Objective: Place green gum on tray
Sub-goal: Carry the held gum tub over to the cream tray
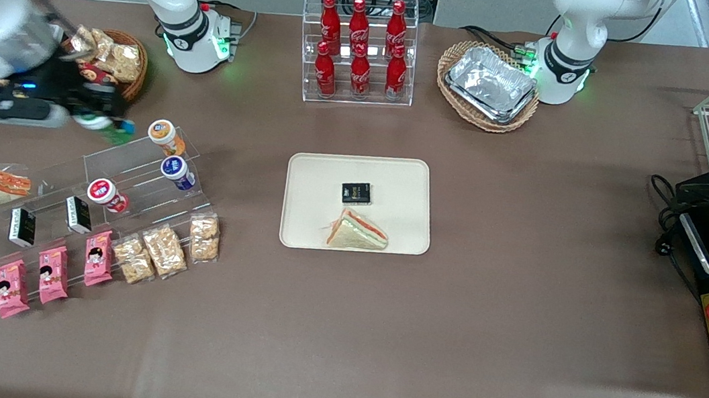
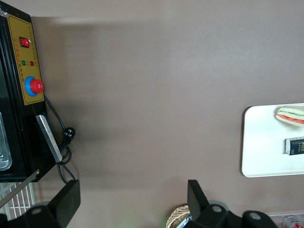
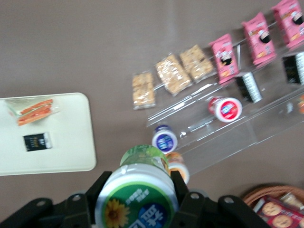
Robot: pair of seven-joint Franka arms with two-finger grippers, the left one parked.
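My right gripper [image 1: 96,118] is shut on the green gum [image 3: 137,192], a canister with green sides and a white lid with a green round label. It holds the gum in the air above the top step of the clear acrylic rack [image 1: 129,161], at the working arm's end of the table. In the front view only a bit of the gum [image 1: 92,121] shows under the arm. The cream-beige tray [image 1: 397,184] lies mid-table with a sandwich wedge [image 1: 357,233] and a small black packet [image 1: 356,192] on it. The tray also shows in the right wrist view [image 3: 61,152].
The rack holds orange [image 1: 162,133], blue [image 1: 174,169] and red [image 1: 102,192] canisters, black packets, pink packets and cracker packs. A snack basket [image 1: 121,62] stands beside the gripper. A cola bottle rack [image 1: 359,51] and a wicker basket of foil trays [image 1: 489,84] stand farther from the camera.
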